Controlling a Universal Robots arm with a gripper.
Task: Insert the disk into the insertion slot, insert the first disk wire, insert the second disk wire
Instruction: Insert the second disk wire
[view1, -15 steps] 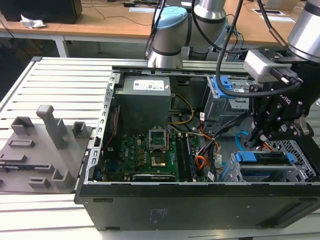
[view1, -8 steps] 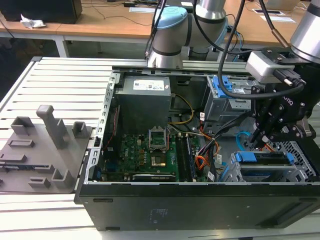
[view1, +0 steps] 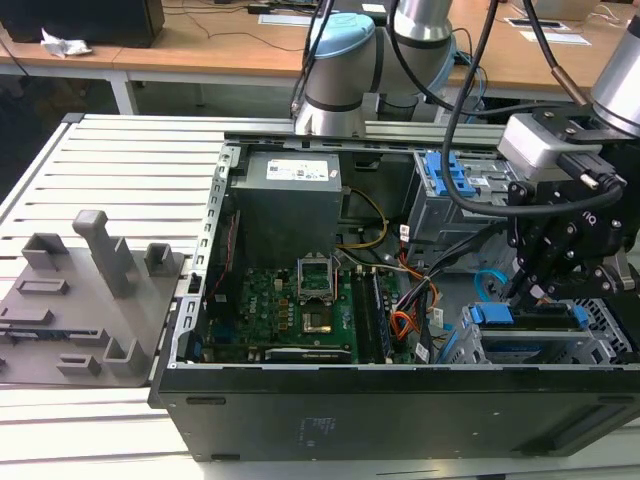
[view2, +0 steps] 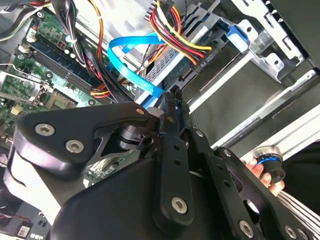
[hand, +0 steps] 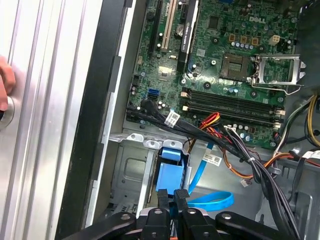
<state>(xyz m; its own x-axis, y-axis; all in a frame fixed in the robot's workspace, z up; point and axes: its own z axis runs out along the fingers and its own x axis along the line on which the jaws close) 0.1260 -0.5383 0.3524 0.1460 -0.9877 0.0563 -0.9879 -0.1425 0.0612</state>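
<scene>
End effector (hand: 170, 196) pinches — apparently — second disk wire (hand: 212, 201) beside insertion slot (hand: 131, 176).

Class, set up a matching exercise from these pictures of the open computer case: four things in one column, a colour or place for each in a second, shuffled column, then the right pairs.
Things:
1. second disk wire
2. motherboard
3. pincer
4. fixture plate

Descriptions:
A. green
B. grey, outside the case at the exterior view's left
C. light blue, looped
D. black, over the drive cage

Pairs: 1-C, 2-A, 3-D, 4-B
</scene>
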